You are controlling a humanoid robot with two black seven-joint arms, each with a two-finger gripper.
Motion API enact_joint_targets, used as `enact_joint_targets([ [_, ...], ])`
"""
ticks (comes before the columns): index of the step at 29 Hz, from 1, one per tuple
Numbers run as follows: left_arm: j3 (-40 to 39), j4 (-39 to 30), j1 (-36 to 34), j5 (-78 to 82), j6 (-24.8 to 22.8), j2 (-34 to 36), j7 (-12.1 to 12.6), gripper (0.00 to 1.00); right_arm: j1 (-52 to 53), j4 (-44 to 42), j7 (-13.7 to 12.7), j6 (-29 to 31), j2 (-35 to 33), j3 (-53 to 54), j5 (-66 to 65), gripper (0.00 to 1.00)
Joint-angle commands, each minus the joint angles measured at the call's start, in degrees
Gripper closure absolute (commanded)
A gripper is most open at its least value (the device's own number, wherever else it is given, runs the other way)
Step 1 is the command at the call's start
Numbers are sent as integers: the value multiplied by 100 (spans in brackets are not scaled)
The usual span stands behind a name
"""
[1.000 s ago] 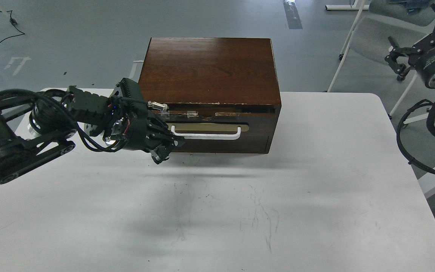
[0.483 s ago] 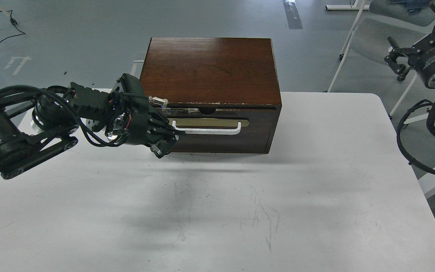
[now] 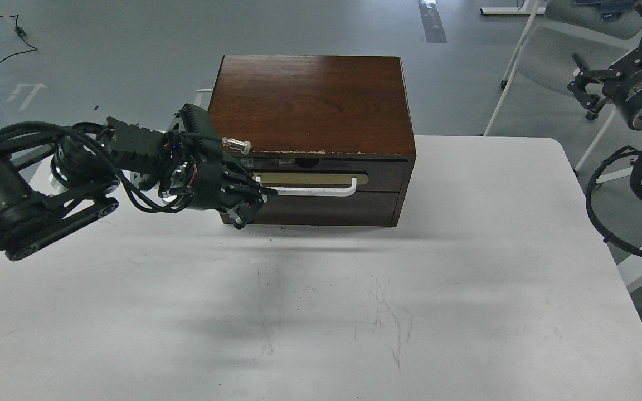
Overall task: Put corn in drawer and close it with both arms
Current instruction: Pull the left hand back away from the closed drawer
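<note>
Fingers of the left gripper (image 3: 251,201) sit at the left end of the white handle (image 3: 312,191), too dark and bunched to tell whether they clasp it. That handle belongs to the drawer (image 3: 321,179), pushed in flush at frame centre; no corn shows. Brown cabinet (image 3: 310,100) stands on the white table (image 3: 321,312). Far upper right, the right gripper (image 3: 594,83) hangs spread, holding nothing.

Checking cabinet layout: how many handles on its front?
1: a white bar handle on the drawer, left jaws at its left end. The panel below has none.
</note>
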Motion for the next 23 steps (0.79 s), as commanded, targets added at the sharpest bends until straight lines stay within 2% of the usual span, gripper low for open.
enact_joint_targets([
  [1,44,-453,20,0,-8,254,0,100,0,-1,0,0,9,0,1,1],
  [5,-43,-648,47,0,18,527,0,100,9,-1,0,0,0,0,1,0],
  [9,-859,-438,55,-2140,115,738,0,100,0,17,0,105,0,9,-8,0],
  [10,-861,-437,55,-2147,115,739,0,100,0,17,0,105,0,9,-8,0],
  [12,-1298,-43,20,-3555,106,914,0,100,9,34,8,96,9,17,-8,0],
  [13,-1396,54,29,-3892,132,949,0,94,17,34,8,96,9,26,1,0],
  [14,-1563,229,46,-4496,193,1002,0,72,17,34,8,96,0,52,1,0],
  [16,-1696,467,64,-5237,246,1011,0,42,17,34,17,79,-26,105,1,0],
  [17,-1722,703,90,-6084,351,985,0,20,17,26,26,79,-61,131,1,0],
  [18,-1714,793,99,-6423,413,976,0,15,17,17,35,79,-79,132,1,0],
  [19,-1696,1020,108,-7201,570,959,0,4,17,8,61,53,-79,132,1,0],
  [22,-1687,1522,205,-8236,686,950,0,2,17,8,52,35,-79,175,1,0],
  [23,-1687,1915,222,-8551,668,915,0,2,43,-27,61,26,-44,271,10,0],
])
